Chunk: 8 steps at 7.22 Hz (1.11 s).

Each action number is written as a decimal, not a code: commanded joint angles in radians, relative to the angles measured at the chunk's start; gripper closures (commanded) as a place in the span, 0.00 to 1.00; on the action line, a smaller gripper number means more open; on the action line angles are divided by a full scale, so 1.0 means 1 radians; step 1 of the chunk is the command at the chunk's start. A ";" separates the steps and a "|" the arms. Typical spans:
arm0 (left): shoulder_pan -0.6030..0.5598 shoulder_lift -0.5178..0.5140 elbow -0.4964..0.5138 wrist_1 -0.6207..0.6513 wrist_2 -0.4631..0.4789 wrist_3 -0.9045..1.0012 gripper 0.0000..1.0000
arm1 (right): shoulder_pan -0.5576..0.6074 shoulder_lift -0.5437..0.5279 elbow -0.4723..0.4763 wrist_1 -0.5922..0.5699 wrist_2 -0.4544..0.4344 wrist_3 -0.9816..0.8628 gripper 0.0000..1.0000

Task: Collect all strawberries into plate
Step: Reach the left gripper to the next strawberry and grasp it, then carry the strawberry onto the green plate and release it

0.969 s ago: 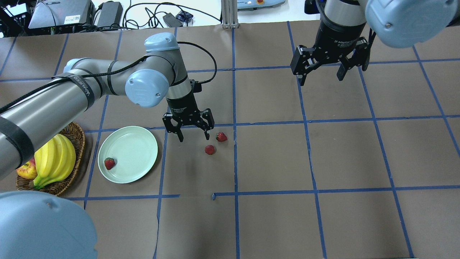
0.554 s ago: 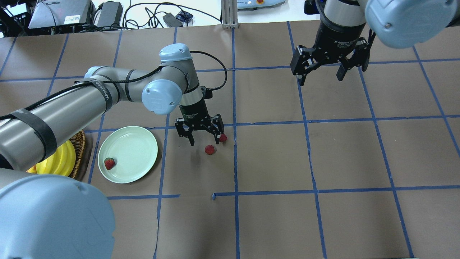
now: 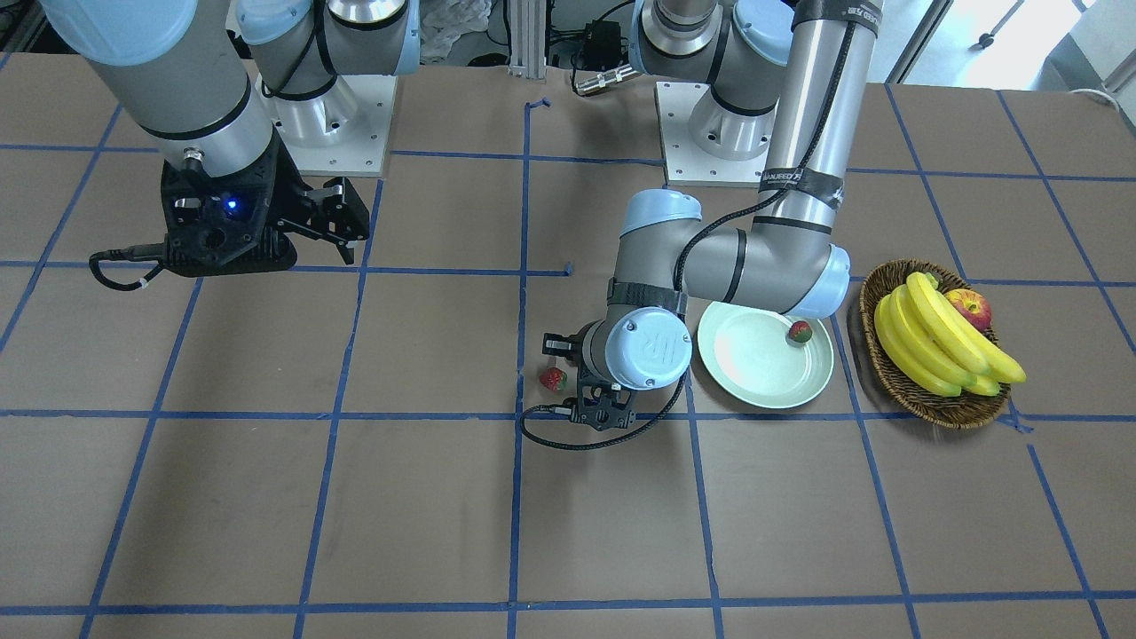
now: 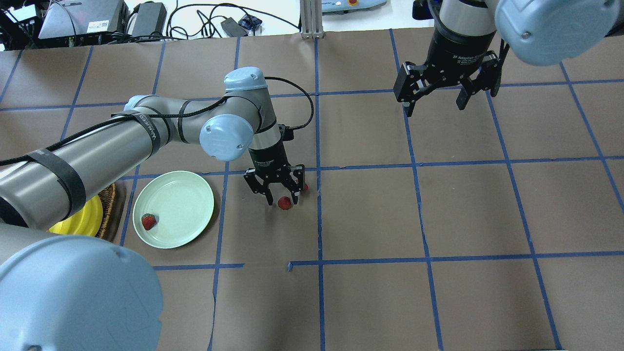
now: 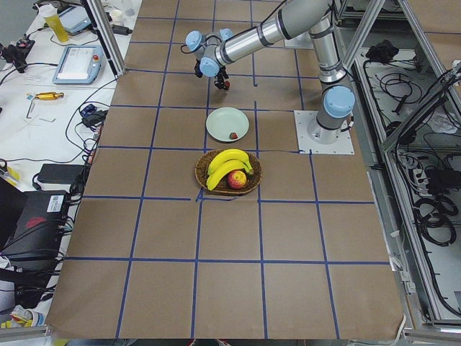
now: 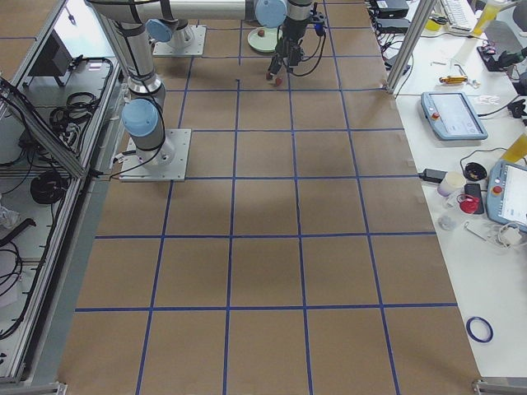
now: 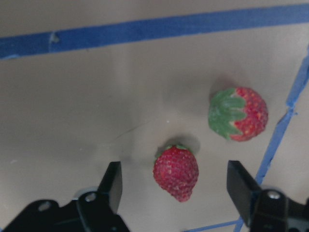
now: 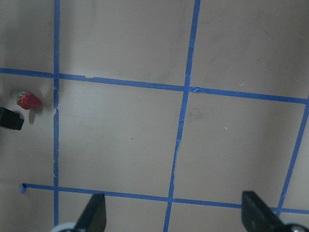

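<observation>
You see three small red strawberries with dark speckles and green tops: one strawberry [image 4: 148, 221] lies in the round pale mint-green plate [image 4: 180, 195] by its left rim, a second strawberry [image 7: 176, 173] lies on the brown paper [image 4: 370, 214] between the spread fingers of the left gripper [image 4: 282, 198], touching neither, and a third strawberry [image 7: 239, 113] lies just beside it. From overhead a finger hides most of the third; from the front the wrist covers the second. The right gripper [image 4: 435, 109], far right, holds its fingers wide apart, gripping nothing.

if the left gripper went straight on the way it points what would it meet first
Probably the small red speckled strawberry lying centred under the open left gripper; depth is unclear.
</observation>
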<state>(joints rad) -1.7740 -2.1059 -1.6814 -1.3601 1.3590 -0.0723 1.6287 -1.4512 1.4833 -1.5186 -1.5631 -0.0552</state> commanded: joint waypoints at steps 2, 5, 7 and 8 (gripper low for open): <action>-0.001 0.001 0.003 0.006 0.003 -0.006 1.00 | 0.000 0.000 0.000 0.000 0.000 0.000 0.00; 0.011 0.050 0.034 0.018 0.094 0.044 1.00 | 0.000 0.000 0.000 0.000 -0.003 0.000 0.00; 0.109 0.099 0.054 -0.127 0.201 0.164 1.00 | 0.000 0.000 0.000 0.000 -0.003 0.000 0.00; 0.154 0.124 0.046 -0.175 0.271 0.246 1.00 | 0.000 0.000 0.000 0.000 -0.003 0.000 0.00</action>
<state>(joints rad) -1.6812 -2.0139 -1.6336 -1.4660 1.5497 0.0863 1.6291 -1.4512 1.4833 -1.5186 -1.5661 -0.0552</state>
